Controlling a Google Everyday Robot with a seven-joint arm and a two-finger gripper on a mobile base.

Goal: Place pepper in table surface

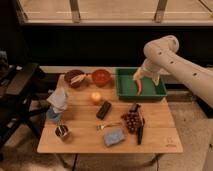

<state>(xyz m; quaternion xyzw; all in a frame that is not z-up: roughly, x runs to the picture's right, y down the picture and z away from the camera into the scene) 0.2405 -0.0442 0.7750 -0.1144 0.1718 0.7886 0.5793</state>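
Dark wall and a lit window ledge fill the background, and below them the table surface [156,136] is spread with its long slats. From 3 o'clock the pale arm [172,52] is reached in over the green bin [118,84], which stands at 2 o'clock on the tabletop. Two bowls [75,78] are set at 11 and 12 o'clock, a crumpled cloth [57,100] at 9 o'clock, a dark grape bunch [131,120] at 5 o'clock and a round orange fruit [95,97] near the centre. The gripper [142,77] is poised above the bin's middle, and the pepper [139,86] is seen directly beneath it, inside the bin's outline. The pepper is not gripped and merely lies under the gripper. Once it is held, it should be raised well above the bin's near wall before being carried toward 4 o'clock, where bare slats are offered beside the grapes. A low, slow descent is advised, so that the curved pepper is laid flat and not dropped to roll off the edge.
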